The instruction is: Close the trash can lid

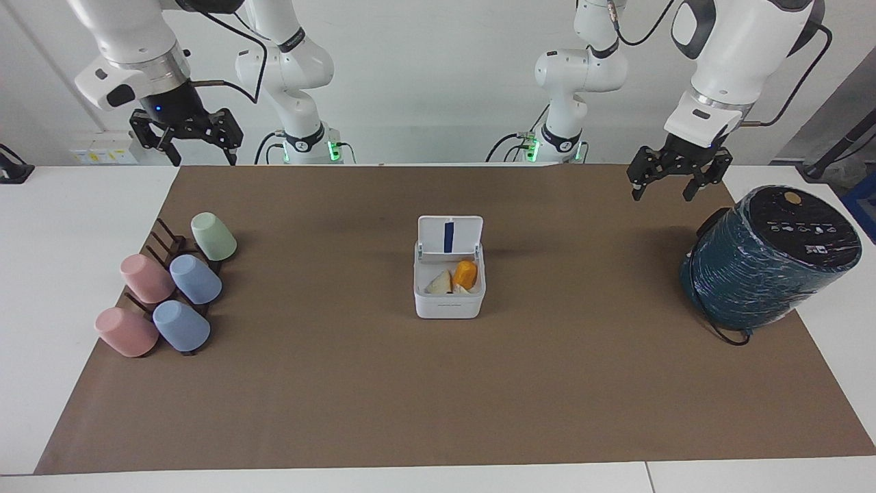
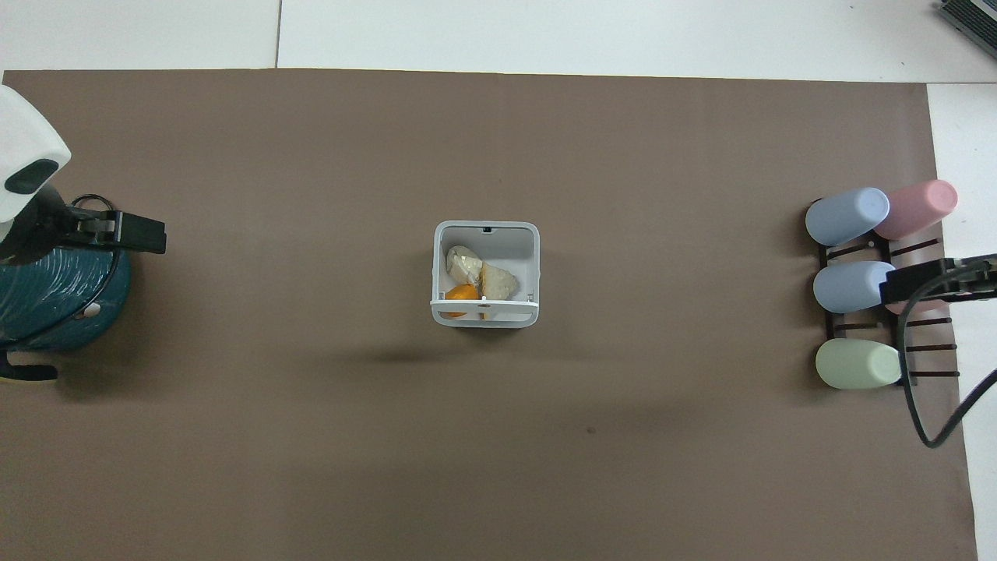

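Observation:
The small white trash can [image 1: 448, 301] stands in the middle of the brown mat, with an orange piece and pale scraps inside; it also shows in the overhead view [image 2: 484, 238]. Its lid [image 1: 449, 235] stands upright and open on the edge nearer to the robots, blue strip showing; from overhead the lid [image 2: 484, 305] is seen edge-on. My left gripper [image 1: 662, 192] is open and empty, raised over the mat beside the teal cylinder, well apart from the can; it also shows in the overhead view [image 2: 132, 233]. My right gripper [image 1: 202, 156] is open and empty, raised over the cup rack's end, waiting.
A big dark teal cylinder with a black top [image 1: 766, 263] stands at the left arm's end of the mat. Several pastel cups lie on a dark rack [image 1: 171, 287] at the right arm's end. The brown mat [image 1: 438, 397] covers most of the table.

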Tool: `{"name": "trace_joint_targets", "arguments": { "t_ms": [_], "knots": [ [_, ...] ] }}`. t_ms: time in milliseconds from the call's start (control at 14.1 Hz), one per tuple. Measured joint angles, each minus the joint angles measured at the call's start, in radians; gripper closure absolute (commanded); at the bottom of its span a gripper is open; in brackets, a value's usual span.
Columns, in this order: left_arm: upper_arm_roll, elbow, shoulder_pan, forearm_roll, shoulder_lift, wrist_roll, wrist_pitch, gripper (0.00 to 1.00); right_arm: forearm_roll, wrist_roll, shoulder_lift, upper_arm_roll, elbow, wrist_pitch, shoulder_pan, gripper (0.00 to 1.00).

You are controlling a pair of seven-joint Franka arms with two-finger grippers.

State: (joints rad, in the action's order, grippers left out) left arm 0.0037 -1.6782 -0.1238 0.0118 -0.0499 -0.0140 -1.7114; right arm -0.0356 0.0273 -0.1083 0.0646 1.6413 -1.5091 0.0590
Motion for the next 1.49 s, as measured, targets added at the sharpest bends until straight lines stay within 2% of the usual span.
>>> {"name": "trace_joint_targets", "arguments": {
  "t_ms": [568,994,1065,1277,1348,1419,1490],
  "knots": [
    [-0.026,0.0,-0.005,0.0,0.0,-0.019,-0.001,0.0,0.0,0.0,0.0,0.0,0.0,0.0,0.0,0.0],
    [-0.045,0.0,-0.093,-0.001,0.0,-0.161,-0.015,0.0,0.0,0.0,0.0,0.0,0.0,0.0,0.0,0.0],
    [-0.046,0.0,-0.125,-0.006,0.0,-0.208,-0.022,0.03,0.0,0.0,0.0,0.0,0.0,0.0,0.0,0.0],
    [-0.051,-0.004,-0.237,-0.046,0.0,-0.386,-0.04,0.66,0.0,0.0,0.0,0.0,0.0,0.0,0.0,0.0],
    [-0.052,-0.008,-0.277,-0.05,0.0,-0.44,-0.048,0.84,0.0,0.0,0.0,0.0,0.0,0.0,0.0,0.0],
    [-0.053,-0.018,-0.318,-0.051,0.0,-0.489,-0.066,0.96,0.0,0.0,0.0,0.0,0.0,0.0,0.0,0.0],
    [-0.054,-0.032,-0.352,-0.051,0.0,-0.527,-0.09,1.0,0.0,0.0,0.0,0.0,0.0,0.0,0.0,0.0]
  ]
}}
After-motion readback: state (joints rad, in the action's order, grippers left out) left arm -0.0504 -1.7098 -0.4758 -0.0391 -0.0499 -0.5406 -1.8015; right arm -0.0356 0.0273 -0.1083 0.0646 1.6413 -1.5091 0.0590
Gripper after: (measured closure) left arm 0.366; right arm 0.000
